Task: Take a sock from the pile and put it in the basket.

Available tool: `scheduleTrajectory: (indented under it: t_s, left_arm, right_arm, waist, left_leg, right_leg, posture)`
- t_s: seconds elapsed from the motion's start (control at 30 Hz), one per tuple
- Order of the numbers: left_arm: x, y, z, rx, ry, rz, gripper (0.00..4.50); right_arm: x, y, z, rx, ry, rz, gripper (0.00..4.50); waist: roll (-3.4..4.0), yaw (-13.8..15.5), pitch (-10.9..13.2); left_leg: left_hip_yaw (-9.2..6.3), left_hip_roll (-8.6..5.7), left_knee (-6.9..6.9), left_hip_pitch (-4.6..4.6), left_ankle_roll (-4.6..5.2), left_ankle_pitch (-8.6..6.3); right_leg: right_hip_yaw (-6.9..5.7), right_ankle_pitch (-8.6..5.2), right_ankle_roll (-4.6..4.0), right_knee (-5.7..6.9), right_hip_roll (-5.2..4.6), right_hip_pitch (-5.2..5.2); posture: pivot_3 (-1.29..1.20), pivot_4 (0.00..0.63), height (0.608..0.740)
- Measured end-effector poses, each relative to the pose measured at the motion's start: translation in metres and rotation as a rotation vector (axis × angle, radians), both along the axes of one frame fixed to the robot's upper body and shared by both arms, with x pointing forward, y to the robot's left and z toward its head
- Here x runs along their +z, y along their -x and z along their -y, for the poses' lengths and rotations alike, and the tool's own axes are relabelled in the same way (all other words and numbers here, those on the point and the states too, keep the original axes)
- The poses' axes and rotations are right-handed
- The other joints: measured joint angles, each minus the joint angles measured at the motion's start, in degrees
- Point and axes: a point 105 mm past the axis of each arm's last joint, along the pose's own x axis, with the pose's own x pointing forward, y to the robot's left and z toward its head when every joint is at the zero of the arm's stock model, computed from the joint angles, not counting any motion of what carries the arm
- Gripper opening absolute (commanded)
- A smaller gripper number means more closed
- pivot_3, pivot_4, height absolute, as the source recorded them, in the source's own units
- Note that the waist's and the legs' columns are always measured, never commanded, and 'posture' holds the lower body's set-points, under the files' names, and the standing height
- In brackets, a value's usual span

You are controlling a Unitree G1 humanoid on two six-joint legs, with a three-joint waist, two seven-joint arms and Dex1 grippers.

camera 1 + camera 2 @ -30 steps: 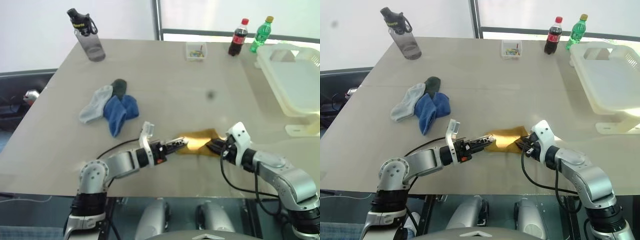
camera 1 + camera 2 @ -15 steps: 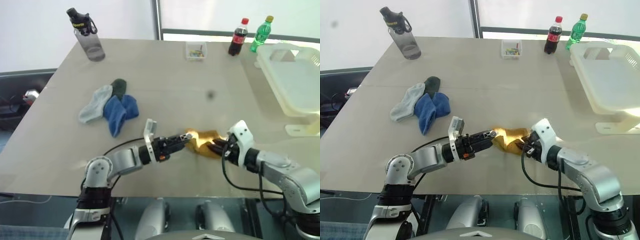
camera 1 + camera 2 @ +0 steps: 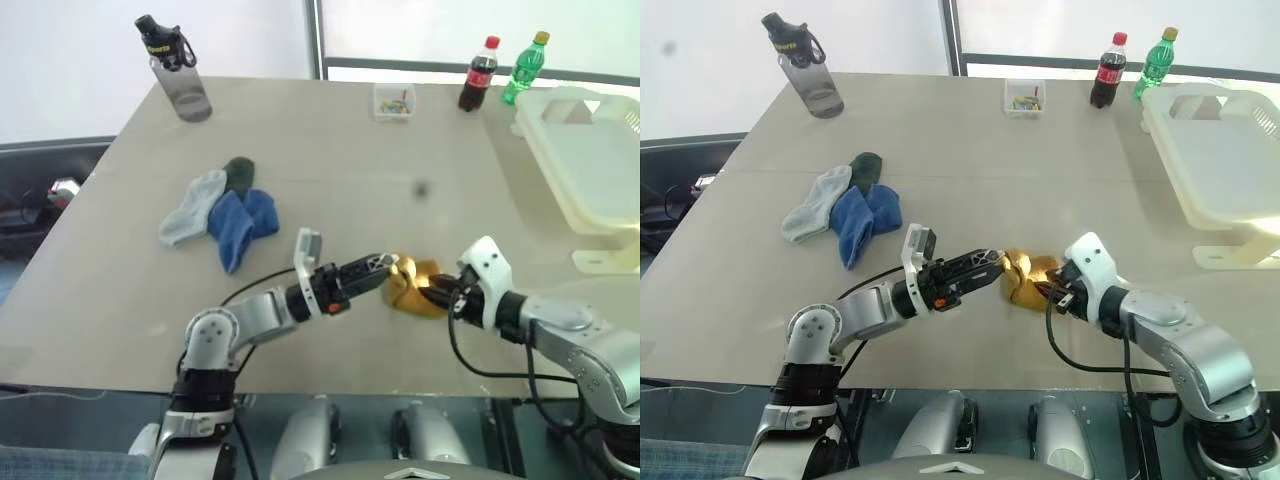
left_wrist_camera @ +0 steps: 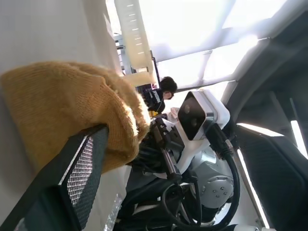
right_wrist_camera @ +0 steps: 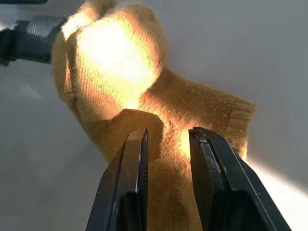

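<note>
- While the right claw (image 3: 1048,291) is pinching the yellow sock (image 3: 1028,280), the basket (image 3: 1225,165) is lying toward two o'clock, nearer this arm.
- Left claw (image 3: 998,272) is gaping wide at the sock's nine o'clock end.

No text can be read anywhere: the yellow print on the band of the dark water bottle (image 3: 168,47) and the labels on the cola bottle (image 3: 476,76) and the green bottle (image 3: 524,66) are too small to make out.

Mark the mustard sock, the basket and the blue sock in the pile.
mustard sock (image 3: 415,287), left eye view, on its bunched middle.
basket (image 3: 1168,98), right eye view, on the near rim corner.
blue sock (image 3: 232,225), left eye view, on its flat middle.
</note>
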Motion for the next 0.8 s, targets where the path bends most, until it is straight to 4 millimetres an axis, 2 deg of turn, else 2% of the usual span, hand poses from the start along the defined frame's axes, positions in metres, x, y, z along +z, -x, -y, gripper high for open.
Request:
scheduleTrajectory:
  t_s: [0.23, 0.33, 0.4, 0.53, 0.63, 0.73, 0.77, 0.8]
  left_arm:
    - [-0.01, -0.004, 0.023, -0.1, -0.041, 0.016, 4.49]
    - [-0.011, -0.007, 0.029, -0.122, -0.045, 0.022, 4.49]
    - [-0.012, -0.01, 0.032, -0.138, -0.04, 0.022, 4.49]
    - [-0.015, -0.009, 0.036, -0.166, -0.033, 0.018, 4.49]
    - [-0.017, -0.01, 0.039, -0.184, -0.035, 0.018, 4.5]
    - [-0.018, -0.009, 0.043, -0.202, -0.028, 0.02, 4.5]
    - [-0.018, -0.008, 0.043, -0.206, -0.027, 0.02, 4.5]
    - [-0.018, -0.008, 0.043, -0.207, -0.029, 0.021, 4.5]
  right_arm:
    - [0.008, 0.006, 0.034, -0.024, 0.051, -0.02, 1.35]
    - [0.015, 0.006, 0.042, -0.034, 0.05, -0.003, 1.35]
    - [0.026, 0.005, 0.047, -0.04, 0.031, 0.035, 1.35]
    - [0.031, 0.013, 0.046, -0.004, -0.002, 0.033, 1.35]
    - [0.033, 0.019, 0.041, 0.024, -0.019, 0.039, 2.21]
    - [0.036, 0.019, 0.037, 0.035, -0.074, 0.049, 3.78]
    - [0.037, 0.02, 0.036, 0.037, -0.082, 0.049, 3.78]
    - [0.037, 0.02, 0.036, 0.035, -0.086, 0.05, 4.28]
  waist:
    - [-0.03, -0.1, 0.0]
    - [-0.03, -0.1, 0.0]
    - [-0.03, -0.1, 0.0]
    - [-0.05, -0.1, 0.0]
    - [-0.05, 0.0, 0.0]
    - [-0.05, 0.0, 0.0]
    - [-0.05, 0.0, 0.0]
    - [-0.05, 0.0, 0.0]
  left_leg:
    - [-0.02, 0.03, -0.02, -0.03, 0.01, 0.0]
    - [-0.02, 0.04, -0.02, -0.03, 0.02, 0.0]
    - [-0.02, 0.05, -0.02, -0.03, 0.02, -0.01]
    - [-0.02, 0.08, -0.03, -0.07, 0.02, -0.01]
    - [-0.02, 0.08, -0.01, -0.06, 0.02, -0.01]
    - [-0.03, 0.08, 0.0, -0.06, 0.02, -0.01]
    - [-0.03, 0.1, 0.0, -0.06, 0.02, 0.0]
    - [-0.03, 0.1, -0.01, -0.06, 0.02, -0.01]
  right_leg:
    - [0.02, 0.0, 0.0, -0.01, 0.2, -0.02]
    - [0.02, 0.0, 0.01, 0.0, 0.23, -0.02]
    - [0.02, -0.01, 0.01, -0.02, 0.25, -0.02]
    - [0.02, -0.01, 0.01, -0.05, 0.19, -0.02]
    - [0.03, -0.01, 0.01, -0.04, 0.13, -0.01]
    - [0.03, -0.01, 0.01, -0.02, 0.09, -0.02]
    - [0.02, -0.01, 0.01, -0.02, 0.05, -0.02]
    - [0.03, -0.01, 0.01, -0.02, 0.05, -0.02]
  posture:
    - [0.0, 0.15, 0.74]
    - [0.0, 0.15, 0.74]
    - [0.0, 0.15, 0.74]
    - [0.0, 0.15, 0.74]
    - [0.0, 0.15, 0.74]
    - [0.0, 0.15, 0.74]
    - [0.0, 0.15, 0.74]
    - [0.0, 0.15, 0.74]
